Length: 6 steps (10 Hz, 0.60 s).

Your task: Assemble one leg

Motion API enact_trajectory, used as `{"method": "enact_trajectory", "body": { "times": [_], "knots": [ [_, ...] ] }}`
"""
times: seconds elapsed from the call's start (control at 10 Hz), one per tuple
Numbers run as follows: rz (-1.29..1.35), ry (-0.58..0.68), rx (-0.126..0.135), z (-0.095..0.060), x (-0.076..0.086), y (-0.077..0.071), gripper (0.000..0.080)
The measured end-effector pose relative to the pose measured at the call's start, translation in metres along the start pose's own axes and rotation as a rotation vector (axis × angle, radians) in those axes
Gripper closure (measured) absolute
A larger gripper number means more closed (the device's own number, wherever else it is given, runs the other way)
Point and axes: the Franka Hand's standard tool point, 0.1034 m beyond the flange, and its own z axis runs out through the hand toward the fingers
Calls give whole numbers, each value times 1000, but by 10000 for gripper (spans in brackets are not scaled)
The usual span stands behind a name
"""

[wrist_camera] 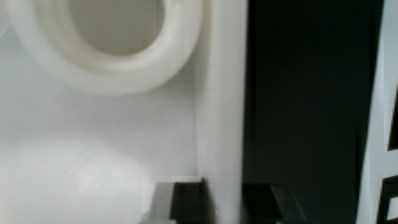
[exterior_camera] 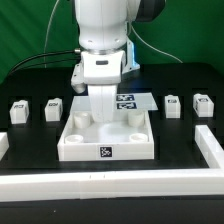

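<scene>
Up front on the black desk (exterior_camera: 40,172), a white rail (exterior_camera: 110,196) is laid along the near edge, with more rail seen at both sides. So the working area is boxed in. Just behind it the square tray (exterior_camera: 80,150) is parked, with dark desk left open all round it.

Further back, a leg (exterior_camera: 18,112) and a second leg (exterior_camera: 53,108) are laid on the exterior view's left, and a third leg (exterior_camera: 173,104) and fourth leg (exterior_camera: 203,104) on its right. All are lying on their sides and well apart from the tray.

The claw (exterior_camera: 103,110) is lowered at the tray's far side. It's partly open. The marker board (exterior_camera: 130,100) is partly hidden behind it.

Only the wrist view gives the close-up: one round socket (wrist_camera: 164,70), the tray's straight edge (wrist_camera: 222,110) and bare desk beyond.
</scene>
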Motion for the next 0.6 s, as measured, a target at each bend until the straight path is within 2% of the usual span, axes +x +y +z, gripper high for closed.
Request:
{"method": "enact_trajectory", "body": {
  "times": [0.6],
  "knots": [
    [0, 0, -3, 0, 0, 1, 729]
  ]
}}
